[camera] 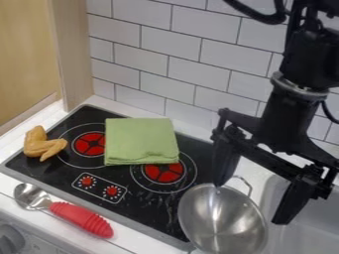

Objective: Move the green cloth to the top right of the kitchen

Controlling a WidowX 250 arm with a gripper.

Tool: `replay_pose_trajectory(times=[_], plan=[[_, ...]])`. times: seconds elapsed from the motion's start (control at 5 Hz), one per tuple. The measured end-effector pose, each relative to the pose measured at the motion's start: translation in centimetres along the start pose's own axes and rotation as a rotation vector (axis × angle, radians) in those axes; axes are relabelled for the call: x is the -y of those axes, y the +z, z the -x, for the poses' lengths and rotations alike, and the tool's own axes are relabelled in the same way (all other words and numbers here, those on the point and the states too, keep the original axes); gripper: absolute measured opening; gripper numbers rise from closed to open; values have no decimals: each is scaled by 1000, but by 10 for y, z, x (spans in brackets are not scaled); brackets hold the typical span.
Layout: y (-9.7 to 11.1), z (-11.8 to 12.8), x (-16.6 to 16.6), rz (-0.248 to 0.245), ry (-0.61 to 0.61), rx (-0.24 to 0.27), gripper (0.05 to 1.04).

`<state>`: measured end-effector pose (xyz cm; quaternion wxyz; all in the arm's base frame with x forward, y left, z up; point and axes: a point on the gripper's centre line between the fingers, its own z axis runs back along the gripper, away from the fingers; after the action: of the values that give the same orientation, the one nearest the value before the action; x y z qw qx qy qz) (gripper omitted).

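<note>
The green cloth (141, 141) lies folded flat on the black stovetop, between the two red burners and partly covering the right one. My gripper (253, 201) hangs at the right side of the camera view, over the metal pan's right part and the sink's edge. Its two fingers stand wide apart with nothing held between them. The cloth is to the left of the gripper, a clear distance away.
A metal pan (222, 221) sits at the stove's right edge, beside the sink (301, 238). A yellow chicken wing toy (42, 144) is at the stove's left, a red-handled spoon (81, 219) along its front edge. A tiled wall (167, 63) rises behind.
</note>
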<state>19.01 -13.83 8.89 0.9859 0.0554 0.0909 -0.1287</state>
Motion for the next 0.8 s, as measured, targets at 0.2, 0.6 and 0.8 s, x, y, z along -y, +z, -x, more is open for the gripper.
replay_pose_trajectory(times=[0.2,0.6,0.8], plan=[[-13,9,-5,-12,11,-56,999],[-7,-1,-66,86,356,-46,999],[-12,-11,-113,135,553,0,999]])
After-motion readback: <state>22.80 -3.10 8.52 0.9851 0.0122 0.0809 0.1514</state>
